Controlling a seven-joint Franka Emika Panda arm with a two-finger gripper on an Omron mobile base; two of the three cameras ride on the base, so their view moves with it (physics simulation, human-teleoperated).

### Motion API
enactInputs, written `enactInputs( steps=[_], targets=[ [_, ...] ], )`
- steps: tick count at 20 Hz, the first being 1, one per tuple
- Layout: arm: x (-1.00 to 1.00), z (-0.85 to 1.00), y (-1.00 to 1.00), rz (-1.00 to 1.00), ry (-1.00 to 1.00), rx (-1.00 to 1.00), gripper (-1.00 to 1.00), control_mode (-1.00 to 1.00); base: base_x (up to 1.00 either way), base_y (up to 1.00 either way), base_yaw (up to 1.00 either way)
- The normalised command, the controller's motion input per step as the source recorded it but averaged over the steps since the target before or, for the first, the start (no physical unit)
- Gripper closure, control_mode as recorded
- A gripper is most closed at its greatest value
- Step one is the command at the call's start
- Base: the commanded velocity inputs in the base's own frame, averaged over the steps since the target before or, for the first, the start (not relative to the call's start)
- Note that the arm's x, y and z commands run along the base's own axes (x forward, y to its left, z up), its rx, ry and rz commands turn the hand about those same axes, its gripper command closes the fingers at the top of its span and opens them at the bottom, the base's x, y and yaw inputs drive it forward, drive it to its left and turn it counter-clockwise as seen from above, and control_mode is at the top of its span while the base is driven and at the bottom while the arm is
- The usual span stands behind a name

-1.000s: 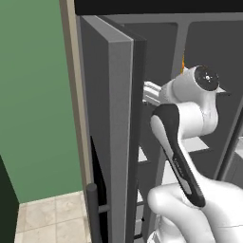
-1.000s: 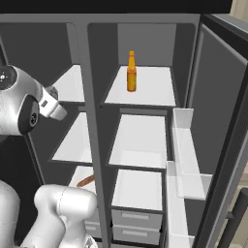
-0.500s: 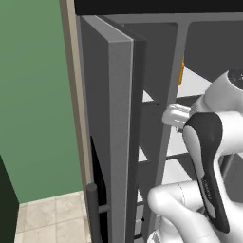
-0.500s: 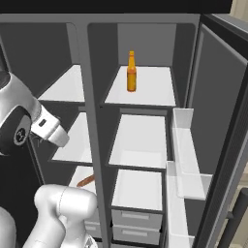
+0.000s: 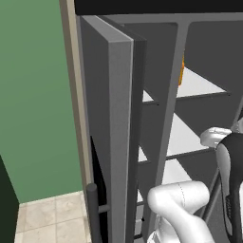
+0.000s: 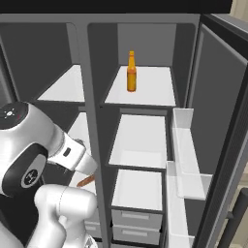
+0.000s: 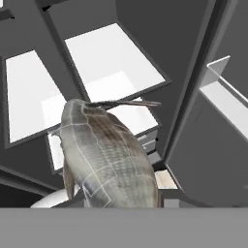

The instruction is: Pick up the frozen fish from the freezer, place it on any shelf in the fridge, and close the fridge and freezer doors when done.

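tool (image 6: 86,167) clamped on frozen fish (image 7: 104,155)

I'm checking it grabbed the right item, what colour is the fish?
Silvery-grey with brownish mottling and a scale pattern; the frozen fish shows best in the hand view.

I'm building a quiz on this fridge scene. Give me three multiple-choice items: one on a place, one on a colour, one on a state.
1. Where does the orange bottle stand?
A. top shelf of the fridge
B. a door bin
C. a drawer

2. What colour is the frozen fish?
A. red
B. silvery-grey
C. green

3. How do the fridge and freezer doors stand?
A. both shut
B. both open
C. one removed

Answers:
1 A, the bottle stands upright on the highest white board.
2 B, the hand view shows mottled grey scales.
3 B, both compartments' shelves are exposed.
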Motion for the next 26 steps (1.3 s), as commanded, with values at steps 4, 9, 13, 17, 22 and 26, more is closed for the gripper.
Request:
enactInputs(
  steps=[4,9,13,17,22,26],
  targets=[
    [-0.01,0.00,-0.21,0.04,-0.19,0.00,1.00,-1.00,0.00,0.00,0.00],
    [0.00,0.00,0.00,0.00,-0.02,0.00,1.00,-1.00,0.00,0.00,0.00],
    [0.01,0.00,-0.02,0.00,0.00,0.00,1.00,1.00,0.00,-0.12,0.00],
    [0.00,0.00,0.00,0.00,0.00,0.00,1.00,1.00,0.00,-0.30,0.01],
    [0.00,0.00,0.00,0.00,0.00,0.00,1.00,1.00,0.00,-0.45,0.08],
    [0.00,0.00,0.00,0.00,0.00,0.00,1.00,1.00,0.00,-0.50,0.13]
  ],
)
